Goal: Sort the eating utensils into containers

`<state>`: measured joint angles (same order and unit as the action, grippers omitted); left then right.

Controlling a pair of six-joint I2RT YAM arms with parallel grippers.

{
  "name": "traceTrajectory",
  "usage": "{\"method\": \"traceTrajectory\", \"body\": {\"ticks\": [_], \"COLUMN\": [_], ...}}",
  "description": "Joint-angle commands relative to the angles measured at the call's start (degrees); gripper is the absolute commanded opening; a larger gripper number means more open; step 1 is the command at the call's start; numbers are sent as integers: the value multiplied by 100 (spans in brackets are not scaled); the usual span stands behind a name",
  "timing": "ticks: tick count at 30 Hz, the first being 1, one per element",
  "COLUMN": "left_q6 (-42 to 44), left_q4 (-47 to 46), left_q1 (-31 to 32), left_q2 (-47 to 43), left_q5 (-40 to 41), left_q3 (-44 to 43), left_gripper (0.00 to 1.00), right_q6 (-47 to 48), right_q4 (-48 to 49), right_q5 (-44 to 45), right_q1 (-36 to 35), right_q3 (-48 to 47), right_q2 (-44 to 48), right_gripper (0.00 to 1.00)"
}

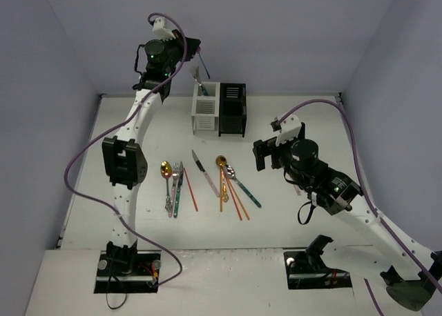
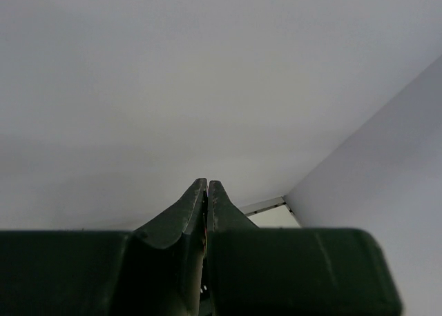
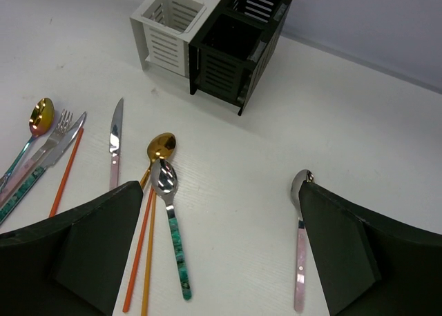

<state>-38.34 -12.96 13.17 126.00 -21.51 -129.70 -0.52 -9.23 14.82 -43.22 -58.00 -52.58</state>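
Note:
Several eating utensils lie in a row on the white table: a gold spoon, a fork, a pink-handled knife, a second gold spoon, a teal-handled spoon and orange chopsticks. A pink-handled spoon lies apart, beside my right finger. The containers, a white caddy and a black caddy, stand joined at the back. One teal-handled utensil stands in the white one. My right gripper hangs open over bare table. My left gripper is shut, raised above the white caddy.
Grey-blue walls close the table on the left, back and right. The left wrist view shows only wall and a corner of the table. The arm bases stand on a board along the near edge.

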Motion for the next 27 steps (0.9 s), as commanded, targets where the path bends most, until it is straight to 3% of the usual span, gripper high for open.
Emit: {"method": "traceTrajectory", "body": {"ticks": [1, 14, 15, 18, 22, 27], "left_q6": [-340, -496, -533, -571, -317, 218], "left_q4": [-488, -471, -471, -479, -470, -142], "left_q1": [-132, -232, -232, -227, -237, -245], "left_q2": [627, 796, 841, 828, 374, -546], "left_q5": [-315, -191, -220, -279, -123, 316], "left_q3": [-931, -16, -20, 5, 391, 1224], "left_gripper": [0, 0, 4, 32, 55, 61], "right_q6": [-153, -216, -212, -165, -40, -1], "right_q4": [291, 273, 273, 273, 254, 221], "right_q5": [202, 415, 400, 346, 337, 312], "right_q1": [6, 56, 59, 60, 78, 112], "right_q3": [36, 269, 280, 299, 314, 290], "right_q2": [-52, -12, -16, -15, 22, 132], "right_gripper": [95, 96, 96, 96, 96, 96]}}
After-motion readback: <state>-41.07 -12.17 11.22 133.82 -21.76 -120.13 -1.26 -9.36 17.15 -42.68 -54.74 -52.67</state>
